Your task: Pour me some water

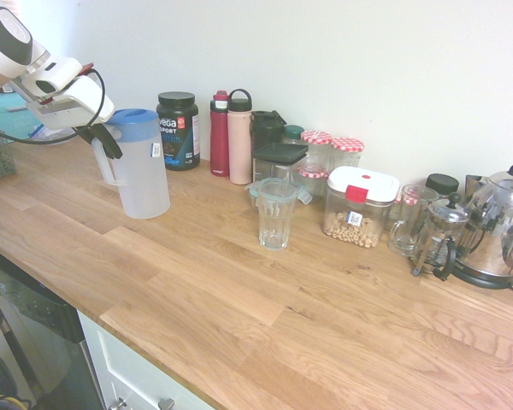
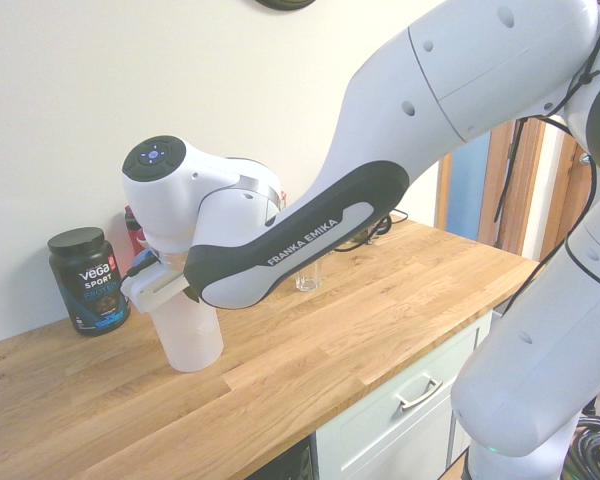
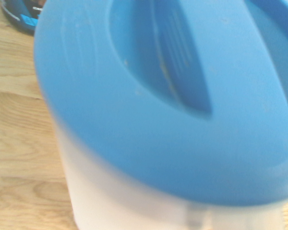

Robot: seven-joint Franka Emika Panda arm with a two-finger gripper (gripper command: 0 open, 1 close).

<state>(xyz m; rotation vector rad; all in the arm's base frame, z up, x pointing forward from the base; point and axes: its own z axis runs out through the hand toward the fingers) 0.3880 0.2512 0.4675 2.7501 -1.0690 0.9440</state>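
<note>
A frosted plastic pitcher (image 1: 142, 175) with a blue lid (image 1: 132, 124) stands upright on the wooden counter (image 1: 239, 290) at the left. My gripper (image 1: 103, 141) comes in from the left and is shut on the pitcher's handle (image 1: 104, 169). Water cannot be made out through the frosted wall. An empty clear glass (image 1: 274, 213) stands to the right of the pitcher, apart from it. The second exterior view shows the pitcher (image 2: 190, 335) under the arm's wrist and the glass (image 2: 308, 278) behind it. The blue lid (image 3: 182, 96) fills the wrist view.
Along the wall stand a black Vega tub (image 1: 179, 130), a red bottle (image 1: 220, 134), a pink bottle (image 1: 239, 137), several jars, a white-lidded container (image 1: 359, 205), a French press (image 1: 440, 235) and a steel kettle (image 1: 500, 226). The counter's front edge runs diagonally.
</note>
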